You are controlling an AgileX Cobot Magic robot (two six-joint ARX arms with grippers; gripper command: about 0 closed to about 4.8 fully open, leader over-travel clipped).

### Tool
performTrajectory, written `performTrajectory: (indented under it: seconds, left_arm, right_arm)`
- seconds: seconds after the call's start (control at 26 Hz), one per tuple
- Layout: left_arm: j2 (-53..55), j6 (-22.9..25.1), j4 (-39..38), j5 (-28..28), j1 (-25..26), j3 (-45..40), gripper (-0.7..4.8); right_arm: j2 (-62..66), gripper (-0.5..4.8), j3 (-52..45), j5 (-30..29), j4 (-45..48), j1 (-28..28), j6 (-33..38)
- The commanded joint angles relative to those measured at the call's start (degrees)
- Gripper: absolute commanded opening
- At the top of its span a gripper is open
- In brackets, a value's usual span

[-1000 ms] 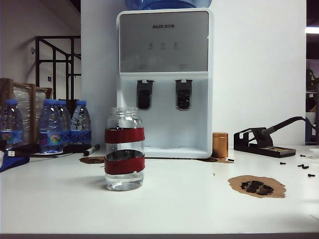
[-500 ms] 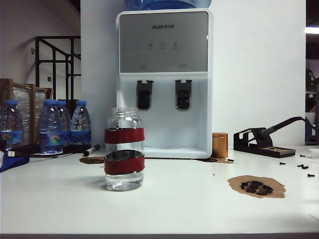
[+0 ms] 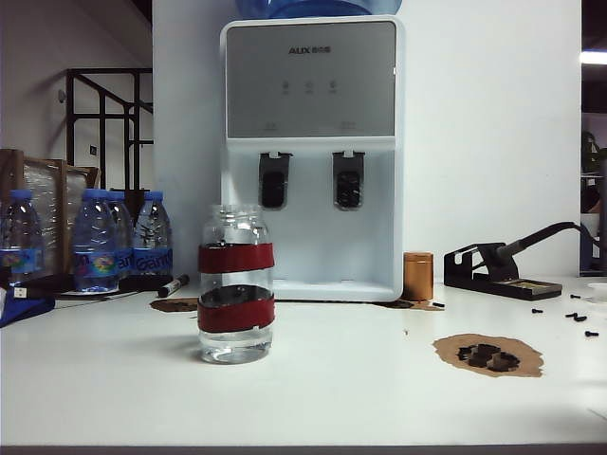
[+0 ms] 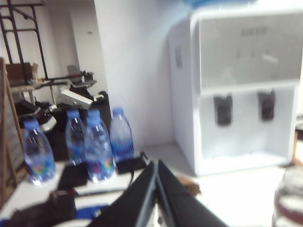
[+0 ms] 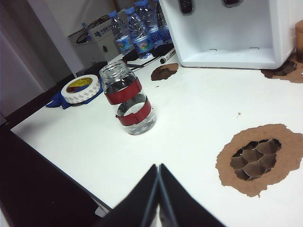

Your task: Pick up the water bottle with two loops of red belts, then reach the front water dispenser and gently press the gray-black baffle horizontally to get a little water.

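Observation:
The water bottle (image 3: 236, 284), a clear jar with two red bands, stands upright on the white table in front of the water dispenser (image 3: 313, 171), a little left of it, with a little water in its bottom. The gray-black baffle (image 3: 274, 182) is the left of the two dark levers. No arm shows in the exterior view. My left gripper (image 4: 156, 163) is shut and empty, held back from the dispenser (image 4: 241, 94), with the bottle (image 4: 289, 198) off to one side. My right gripper (image 5: 158, 166) is shut and empty above the table's near edge, well short of the bottle (image 5: 129, 101).
Blue-capped plastic bottles (image 3: 95, 242) and a marker (image 3: 174, 284) sit at the left. A copper cylinder (image 3: 418, 276), a black tool stand (image 3: 503, 270), a brown cardboard patch (image 3: 488, 354) and loose screws (image 3: 579, 318) lie at the right. A tape roll (image 5: 80, 89) lies near the left edge.

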Motion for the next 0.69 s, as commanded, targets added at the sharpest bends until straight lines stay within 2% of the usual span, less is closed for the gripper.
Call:
performTrajectory:
  seconds: [0.04, 0.12, 0.15, 0.27, 0.31, 0.54, 0.69]
  left_arm:
    - [-0.1, 0.0, 9.8, 1.0, -0.1, -6.8, -0.05]
    - [0.1, 0.0, 5.2, 3.1, -1.1, -6.8, -0.04]
    - [0.0, 0.0, 3.8, 3.1, -1.7, -6.8, -0.04]
    - [0.0, 0.1, -7.9, 2.8, -6.1, -6.8, -0.05]
    - [0.2, 0.1, -9.2, 2.6, -6.7, -6.8, -0.04]
    - [0.5, 0.1, -9.2, 0.9, -7.1, -6.8, -0.04]
    - [0.5, 0.1, -9.4, -2.7, -7.1, -6.8, -0.05]
  right_arm:
    - [0.0, -0.03, 0.1, -0.1, 0.5, -0.1, -0.1]
    - [0.0, -0.03, 0.1, -0.1, 0.5, -0.1, 0.0]
    - [0.0, -0.03, 0.1, -0.1, 0.5, -0.1, 0.0]
    - [0.0, -0.03, 0.1, -0.1, 0.5, -0.1, 0.0]
    - [0.0, -0.03, 0.1, -0.1, 0.5, -0.1, 0.0]
    - [0.0, -0.03, 0.1, -0.2, 0.5, -0.1, 0.0]
    - [0.0, -0.03, 0.1, -0.2, 0.5, -0.1, 0.0]
